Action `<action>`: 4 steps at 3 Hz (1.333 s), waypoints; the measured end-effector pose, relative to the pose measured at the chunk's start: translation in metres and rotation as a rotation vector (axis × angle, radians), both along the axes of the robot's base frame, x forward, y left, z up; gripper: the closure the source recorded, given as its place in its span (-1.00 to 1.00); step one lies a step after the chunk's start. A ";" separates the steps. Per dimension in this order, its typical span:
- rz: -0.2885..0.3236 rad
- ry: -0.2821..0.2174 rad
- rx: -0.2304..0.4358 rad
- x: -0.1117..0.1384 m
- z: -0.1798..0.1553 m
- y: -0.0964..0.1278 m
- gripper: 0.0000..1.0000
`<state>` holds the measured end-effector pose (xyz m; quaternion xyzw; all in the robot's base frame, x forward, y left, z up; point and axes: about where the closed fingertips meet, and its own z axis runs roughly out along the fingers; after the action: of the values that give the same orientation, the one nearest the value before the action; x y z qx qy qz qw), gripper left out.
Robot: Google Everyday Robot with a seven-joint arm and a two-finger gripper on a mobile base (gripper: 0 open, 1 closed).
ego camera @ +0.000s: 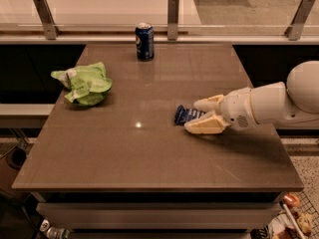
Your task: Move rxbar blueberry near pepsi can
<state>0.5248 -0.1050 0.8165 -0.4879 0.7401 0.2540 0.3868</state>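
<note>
The rxbar blueberry (183, 115), a flat dark blue bar, lies on the brown table (149, 153) right of centre. My gripper (191, 116) reaches in from the right with its cream fingers (205, 126) closing around the bar's right end, one on the far side and one on the near side. The bar's left end sticks out and still rests on the table. The pepsi can (144, 41) stands upright at the far edge of the table, well apart from the bar.
A crumpled light green chip bag (84, 83) lies at the table's left. A glass rail with metal posts (173, 16) runs behind the far edge. The white arm (279, 101) spans the table's right side.
</note>
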 end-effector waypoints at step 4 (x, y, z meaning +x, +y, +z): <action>-0.068 -0.084 -0.057 0.032 0.046 -0.020 1.00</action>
<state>0.5571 -0.1251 0.8625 -0.4834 0.7464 0.1987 0.4120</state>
